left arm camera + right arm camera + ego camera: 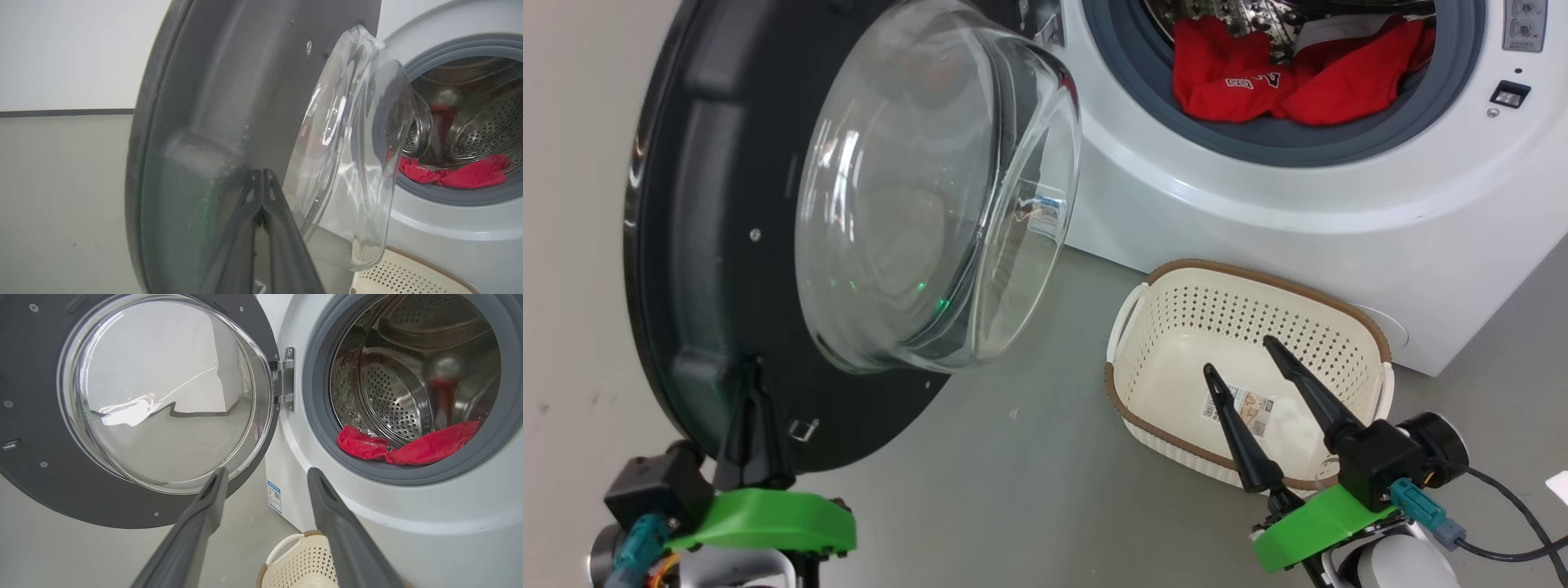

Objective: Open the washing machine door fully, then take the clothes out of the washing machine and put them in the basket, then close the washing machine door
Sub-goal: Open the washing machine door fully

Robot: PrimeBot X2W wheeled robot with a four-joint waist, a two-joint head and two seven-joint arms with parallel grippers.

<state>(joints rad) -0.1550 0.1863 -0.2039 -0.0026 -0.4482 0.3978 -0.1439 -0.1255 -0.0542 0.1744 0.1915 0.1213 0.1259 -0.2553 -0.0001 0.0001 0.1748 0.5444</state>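
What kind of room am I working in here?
Likely a laundry area, perhaps a test room: a white front-loading washing machine with red clothes inside and a cream basket on the grey floor.

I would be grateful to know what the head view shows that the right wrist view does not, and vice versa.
Head view: the shut left gripper before the black rim of the washing machine door, and the barcode sticker inside the basket. Right wrist view: the whole door hinge and the deep interior of the steel drum. Both: the door, the red clothes, the basket and the open right gripper.
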